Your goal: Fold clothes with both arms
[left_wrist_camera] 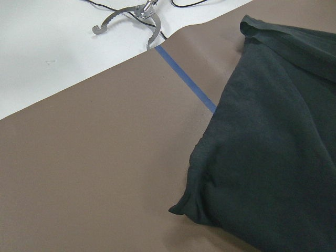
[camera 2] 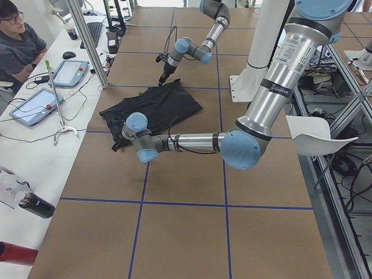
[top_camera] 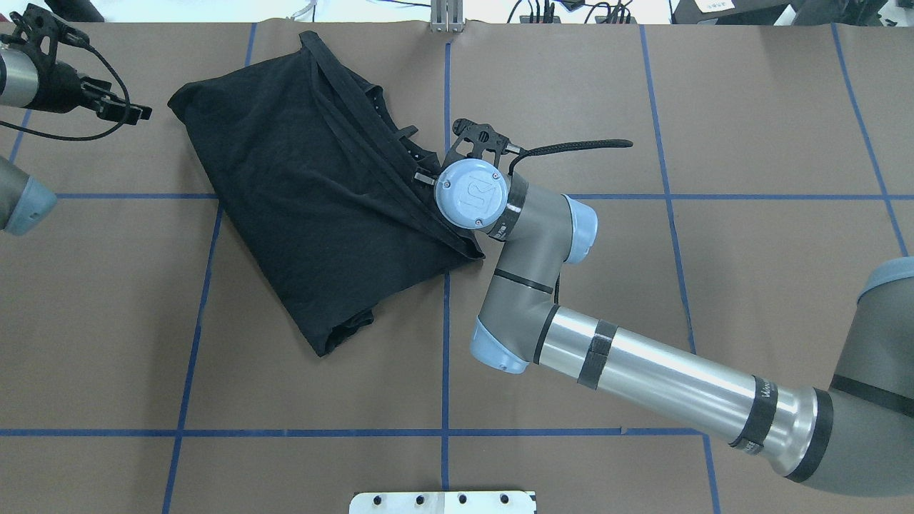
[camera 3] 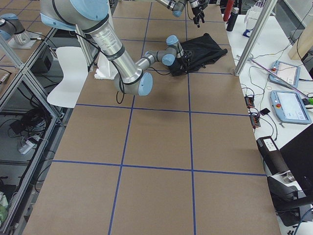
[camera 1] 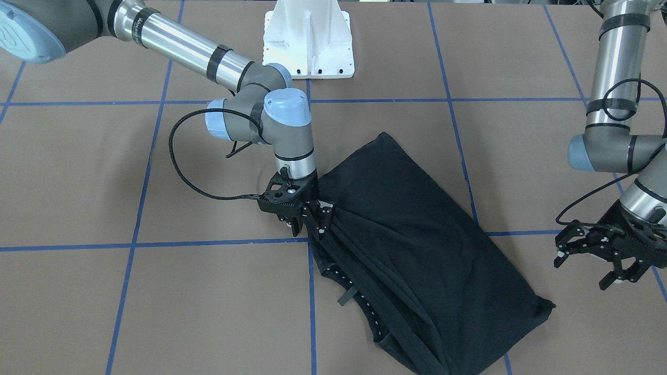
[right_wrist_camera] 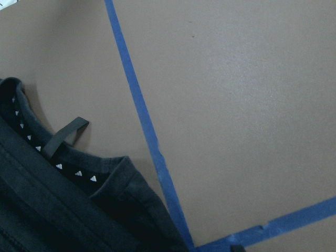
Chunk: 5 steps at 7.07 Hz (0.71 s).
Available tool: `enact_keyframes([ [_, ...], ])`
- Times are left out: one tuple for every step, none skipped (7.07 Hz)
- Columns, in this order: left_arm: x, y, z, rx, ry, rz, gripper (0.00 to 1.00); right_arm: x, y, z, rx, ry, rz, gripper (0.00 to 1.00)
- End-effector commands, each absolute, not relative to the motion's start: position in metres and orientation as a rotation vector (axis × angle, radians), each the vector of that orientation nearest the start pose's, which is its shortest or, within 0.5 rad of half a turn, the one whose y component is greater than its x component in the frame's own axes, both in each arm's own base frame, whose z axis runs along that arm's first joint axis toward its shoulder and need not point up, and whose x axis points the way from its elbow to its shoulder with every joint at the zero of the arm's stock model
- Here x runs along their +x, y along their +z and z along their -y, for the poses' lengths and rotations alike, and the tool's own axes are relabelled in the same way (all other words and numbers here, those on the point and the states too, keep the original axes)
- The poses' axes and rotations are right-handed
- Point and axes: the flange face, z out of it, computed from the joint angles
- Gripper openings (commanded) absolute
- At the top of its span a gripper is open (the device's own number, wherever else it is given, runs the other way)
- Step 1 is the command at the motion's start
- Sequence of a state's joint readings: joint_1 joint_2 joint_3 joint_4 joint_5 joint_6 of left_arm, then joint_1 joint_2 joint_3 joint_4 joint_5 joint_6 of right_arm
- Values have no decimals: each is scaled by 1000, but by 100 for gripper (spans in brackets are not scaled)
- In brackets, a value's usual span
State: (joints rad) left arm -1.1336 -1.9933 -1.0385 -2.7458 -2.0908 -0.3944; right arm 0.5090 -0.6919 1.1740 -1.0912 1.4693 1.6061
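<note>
Black jersey T-shirt [camera 1: 417, 234], part-folded on the brown paper-covered table with blue tape lines [camera 1: 78, 177].

Front-facing view: the shirt slants from centre to lower right. At centre-left the right black two-finger gripper [camera 1: 305, 219] is part open at its bunched edge, with pleats fanning out from there. At the right edge the left black two-finger gripper [camera 1: 582, 270] hangs spread and empty, apart from the cloth. Overhead view: the shirt fills the upper left, with the right wrist over its right edge. Right wrist view: the collar with its small hang loop [right_wrist_camera: 65, 135] sits at lower left. The cloth looks light and limp, likely to sag and drag, so it is best pinched at hems or corners, with all layers together.
</note>
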Motion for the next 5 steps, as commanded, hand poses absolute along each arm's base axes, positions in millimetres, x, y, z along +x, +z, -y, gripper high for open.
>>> enact_keyframes([
  [215,548,659,762,315,-850,100,-647,229,516,324,545,916,55],
  [215,548,659,762,315,-850,100,-651,225,516,324,543,916,55],
  [215,548,659,762,315,-850,100,-653,223,516,326,543,916,55],
  [215,548,659,762,315,-850,100,-655,224,514,327,541,914,55],
  [215,548,659,761,314,-850,100,-655,224,514,327,541,914,53],
])
